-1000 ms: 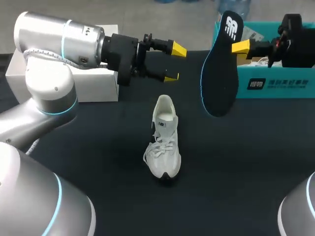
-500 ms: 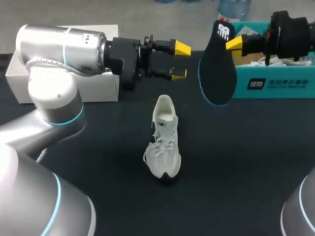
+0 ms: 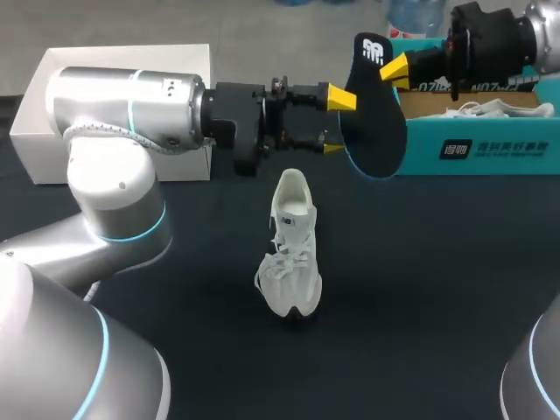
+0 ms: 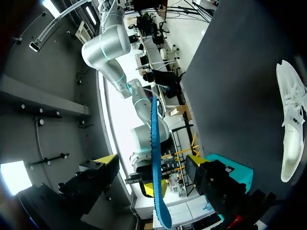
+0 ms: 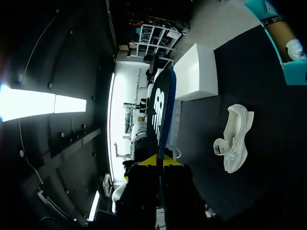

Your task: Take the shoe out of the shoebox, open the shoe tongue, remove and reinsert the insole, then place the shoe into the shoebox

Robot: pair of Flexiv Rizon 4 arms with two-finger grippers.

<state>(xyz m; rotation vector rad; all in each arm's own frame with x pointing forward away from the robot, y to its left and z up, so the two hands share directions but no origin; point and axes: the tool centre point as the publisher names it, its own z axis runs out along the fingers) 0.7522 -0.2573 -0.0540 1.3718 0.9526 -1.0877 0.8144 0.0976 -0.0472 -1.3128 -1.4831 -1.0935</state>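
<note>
The right gripper (image 3: 390, 68) is clenched on the insole (image 3: 372, 118). It grasps it near the end that carries a white mark, and from there the dark insole with its blue edge hangs down in the air, above the far part of the table (image 3: 420, 289). The left gripper (image 3: 334, 122) is released, with its fingers wide apart. In the left wrist view the insole stands edge-on between the two yellow tips, and there is a gap on each side, so neither finger touches it. The white shoe (image 3: 291, 249) lies on the table below and nearer than both grippers, well apart from them, with its toe to the near side and its opening to the far side. The teal shoebox (image 3: 490, 149) stands at the far right, just behind the insole, and a second white shoe (image 3: 490, 109) lies inside it. A white box (image 3: 39, 122) stands at the far left, behind the left arm.
</note>
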